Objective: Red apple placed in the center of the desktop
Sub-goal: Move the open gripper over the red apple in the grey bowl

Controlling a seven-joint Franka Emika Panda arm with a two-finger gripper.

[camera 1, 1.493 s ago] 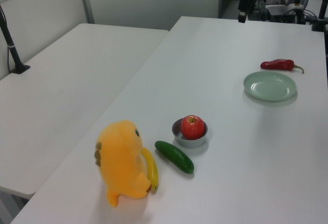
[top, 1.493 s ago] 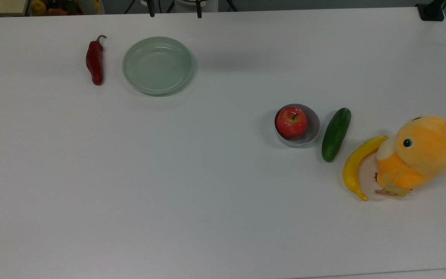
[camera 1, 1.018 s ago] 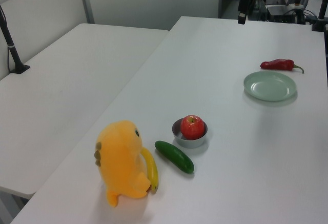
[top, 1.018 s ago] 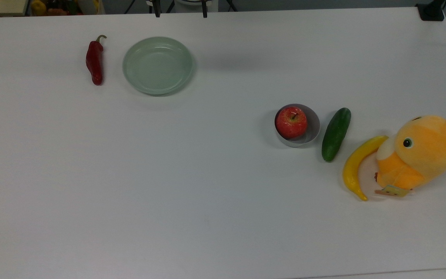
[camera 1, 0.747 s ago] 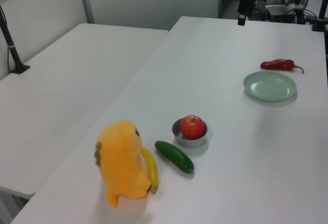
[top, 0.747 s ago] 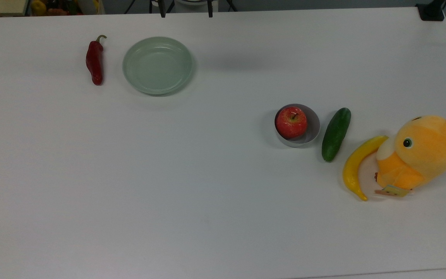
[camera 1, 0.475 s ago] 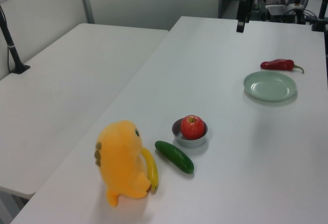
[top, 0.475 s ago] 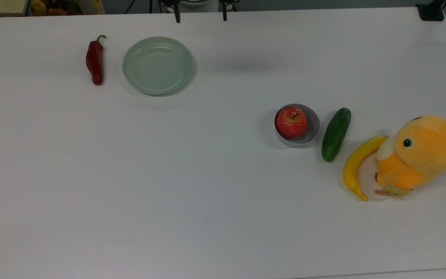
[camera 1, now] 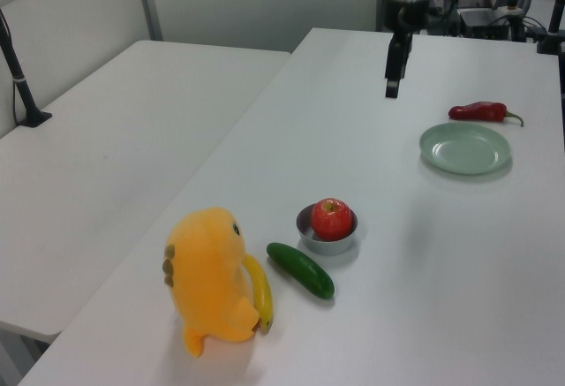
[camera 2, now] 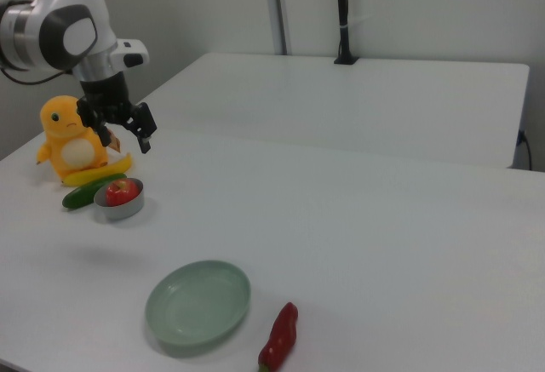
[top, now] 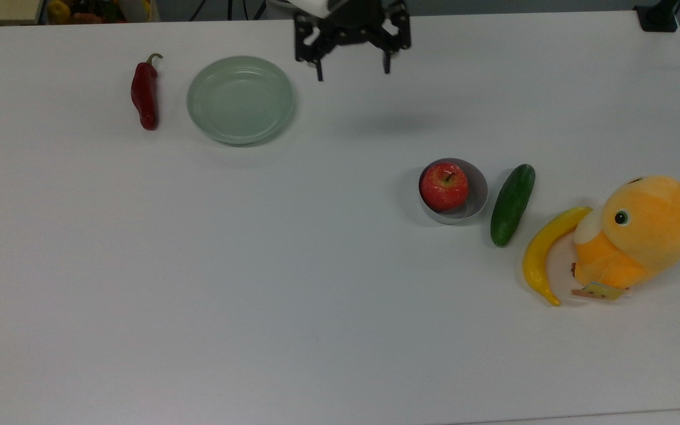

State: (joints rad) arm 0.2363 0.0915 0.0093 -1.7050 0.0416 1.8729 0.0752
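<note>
While the gripper (top: 352,73) hangs wide open, the red apple (top: 444,186) lies toward the top view's lower right, well apart.

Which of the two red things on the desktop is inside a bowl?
The red apple: it sits in the small grey bowl. The long red chili pepper lies bare beside the green plate.

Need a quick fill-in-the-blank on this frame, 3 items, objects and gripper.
1. The red apple sits inside the small grey ____.
2. In the top view, the cucumber lies between the bowl and the ____.
3. The gripper hangs above the desktop with its fingers ____.

Missing words: bowl; banana; open
</note>
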